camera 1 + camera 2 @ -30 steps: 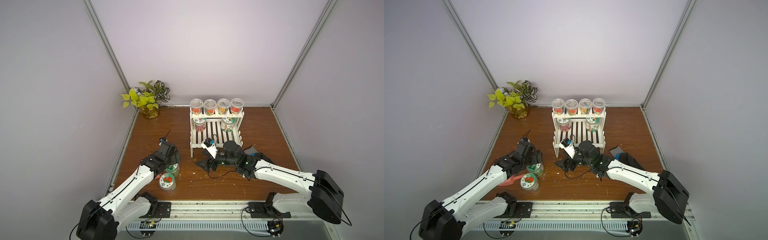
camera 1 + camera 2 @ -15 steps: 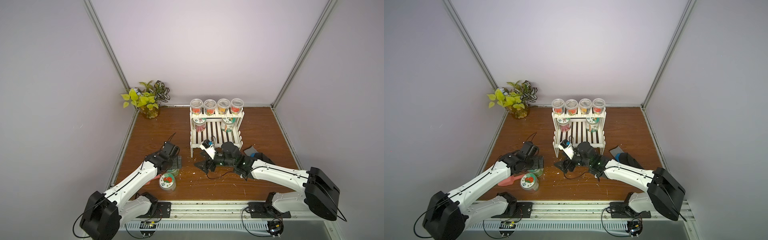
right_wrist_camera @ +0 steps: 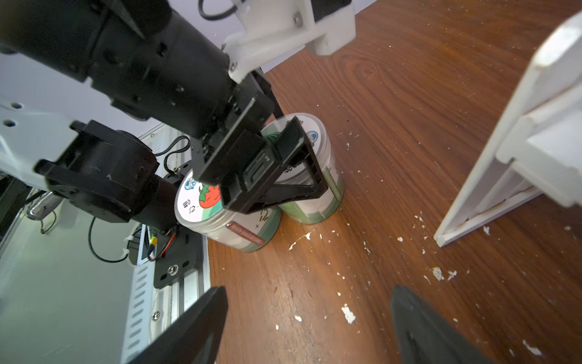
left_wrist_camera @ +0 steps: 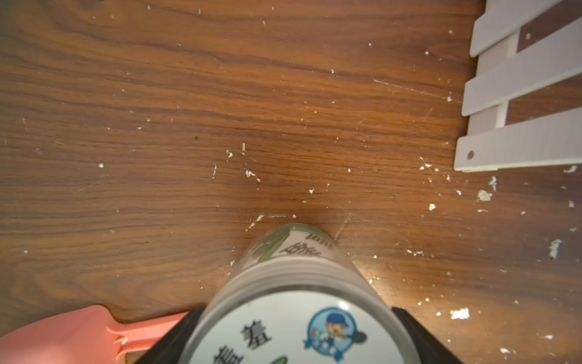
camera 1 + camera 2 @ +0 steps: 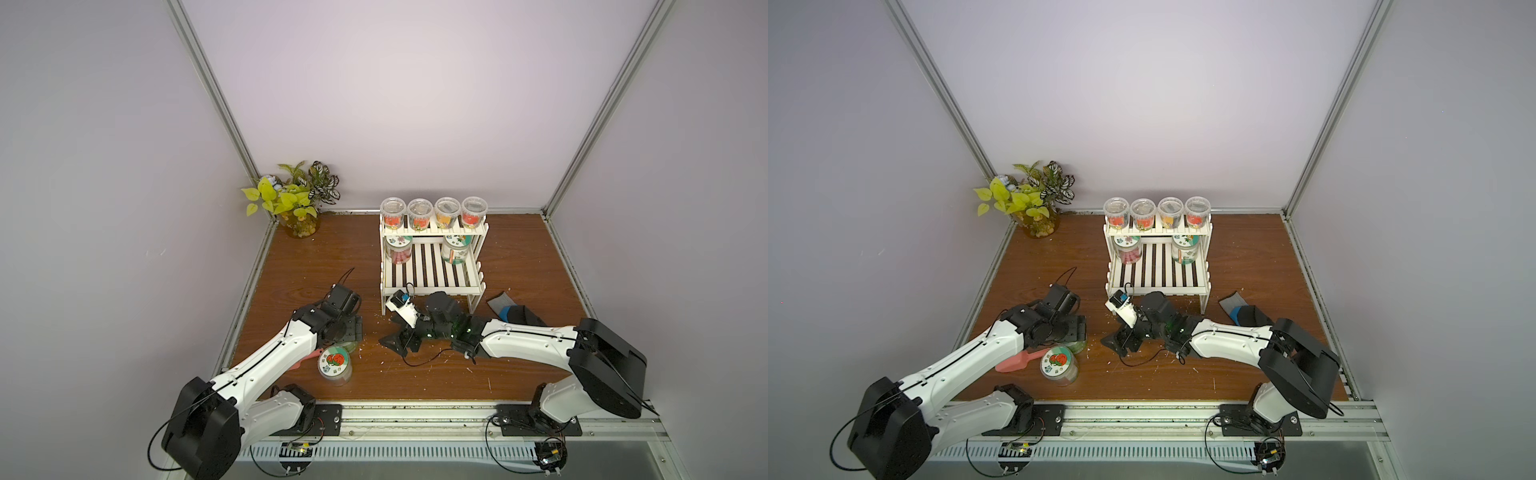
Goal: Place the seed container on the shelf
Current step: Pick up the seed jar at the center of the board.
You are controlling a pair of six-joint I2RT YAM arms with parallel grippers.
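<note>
about to grip green-labelled seed container [image 3: 315, 201], upright on the tabletop at lower left of both top views, bound for white slatted shelf [image 5: 432, 286].
left gripper [image 5: 348, 330]: fingers still open, starting to close on both sides of lid; advise firm hold, straight lift clear of tomato-lid jar [image 5: 335, 362] just beside. right gripper [image 3: 308, 293]: fingers apart, empty. change: a second ago left gripper stood spread above the container; now lowered around it.
</note>
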